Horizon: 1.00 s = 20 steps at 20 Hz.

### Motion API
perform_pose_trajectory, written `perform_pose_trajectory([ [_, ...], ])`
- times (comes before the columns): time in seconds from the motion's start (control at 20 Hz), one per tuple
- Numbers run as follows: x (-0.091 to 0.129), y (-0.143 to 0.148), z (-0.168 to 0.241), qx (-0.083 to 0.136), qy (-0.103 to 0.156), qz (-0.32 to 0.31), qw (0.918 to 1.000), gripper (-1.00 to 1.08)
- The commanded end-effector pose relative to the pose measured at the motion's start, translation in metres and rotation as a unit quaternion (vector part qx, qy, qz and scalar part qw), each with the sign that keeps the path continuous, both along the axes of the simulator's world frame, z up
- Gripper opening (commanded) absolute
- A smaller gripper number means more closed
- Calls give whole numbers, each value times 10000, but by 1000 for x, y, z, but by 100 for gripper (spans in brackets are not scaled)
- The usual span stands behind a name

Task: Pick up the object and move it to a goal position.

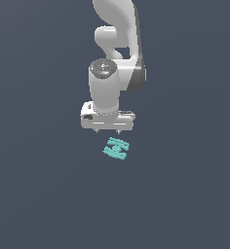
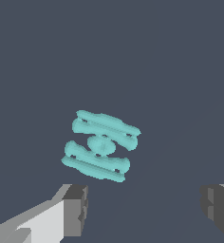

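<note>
We hover over object (image 1: 116,148), jaws released, nothing gripped. Object lies on floor (image 1: 185,194), at our 5 o'clock. Descent, grasp, carry to goal all remain.

Teal object (image 2: 101,145) lies flat on dark ground; claw (image 2: 144,209) fingers spread wide, not touching it.

Plain dark slate-grey backdrop (image 1: 34,194)

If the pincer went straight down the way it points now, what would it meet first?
Probably bare floor, not the teal object. The open pincer points down, and in the wrist view the object lies ahead of the gap between the fingers. Depth is unclear.
</note>
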<state>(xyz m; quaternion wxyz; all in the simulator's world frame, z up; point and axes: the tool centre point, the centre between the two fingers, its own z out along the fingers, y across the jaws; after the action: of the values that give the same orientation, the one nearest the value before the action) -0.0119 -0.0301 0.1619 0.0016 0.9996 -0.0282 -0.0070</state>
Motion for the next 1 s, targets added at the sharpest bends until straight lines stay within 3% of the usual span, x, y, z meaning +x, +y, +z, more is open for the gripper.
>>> perform_pose_trajectory([
  [0.0,0,2,1,5,-2,26,10000,68],
  [0.95,3,24,-9,47,-140,540,9984,68],
])
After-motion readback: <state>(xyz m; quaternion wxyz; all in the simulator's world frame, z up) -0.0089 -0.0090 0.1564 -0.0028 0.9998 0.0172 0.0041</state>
